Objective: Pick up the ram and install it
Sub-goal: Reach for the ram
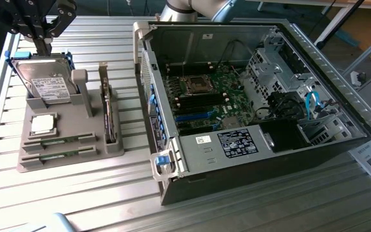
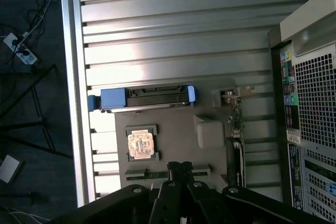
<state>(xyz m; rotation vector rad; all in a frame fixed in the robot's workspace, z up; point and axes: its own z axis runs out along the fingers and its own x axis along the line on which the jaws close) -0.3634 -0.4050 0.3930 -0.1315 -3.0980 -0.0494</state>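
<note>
The desk (image 1: 76, 193) carries an open computer case (image 1: 250, 154) on the exterior view's right and a grey holder (image 1: 63, 162) on its left. A hard drive (image 1: 47, 82) stands upright at one end of the holder, with a square processor (image 1: 42, 124) lying flat just beside it.

The ram (image 1: 62, 140) stands on its long edge in a narrow slot at the holder's opposite end, past the processor and well apart from the case.

The claw (image 1: 42, 41) hangs above the holder on the hard-drive side. Its jaws are closed together and hold nothing.

Handling judgement: the ram is probably light, thin and stiff, but fragile. Its chips and contact edge should not be pinched or scraped. The best hold appears to be across the two flat faces near the middle of the exposed upper edge, keeping the stick level and untwisted.
</note>
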